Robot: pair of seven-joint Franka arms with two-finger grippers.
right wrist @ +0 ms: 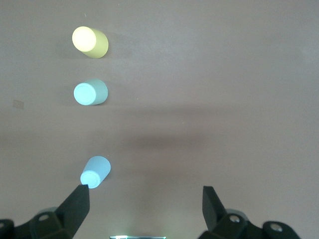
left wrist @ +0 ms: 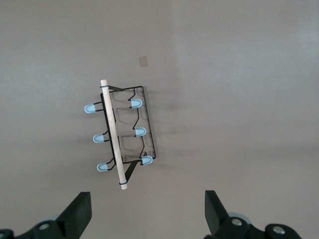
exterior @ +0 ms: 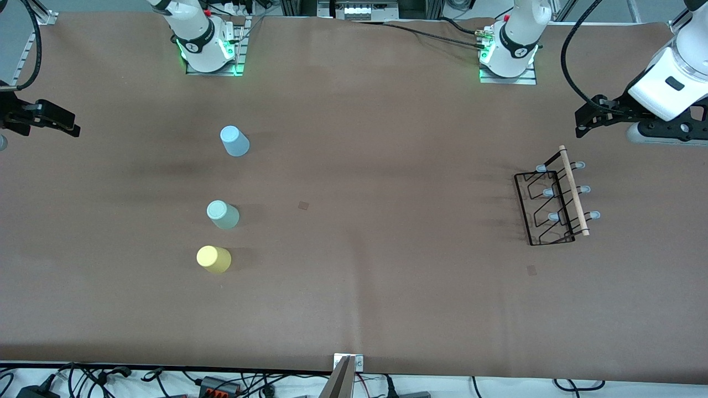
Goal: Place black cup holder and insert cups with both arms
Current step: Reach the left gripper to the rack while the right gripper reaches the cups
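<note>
On table: black cup holder (exterior: pixel 555 202) holds nothing; three cups (exterior: pixel 223 215) apart, upside-down; left gripper (left wrist: pixel 148 211), right gripper (right wrist: pixel 145 206) open.

Both arms rise from bases along the worktop's robot edge and bend outward to opposite ends. The right arm (exterior: pixel 191 30) (white, with black joint bands) leaves the front view near its base; only its black tool (exterior: pixel 52 119) shows again, up in the air at its own end of the worktop, empty. In its wrist view the right tool (right wrist: pixel 144 206) has its fingers (right wrist: pixel 75 206) spread wide. The left arm (exterior: pixel 672 77) hangs over its own end, wrist bent, its tool (exterior: pixel 589 119) held high. In its wrist view the left tool (left wrist: pixel 147 211) stands wide apart too, with nothing between the fingers (left wrist: pixel 77 211).
</note>
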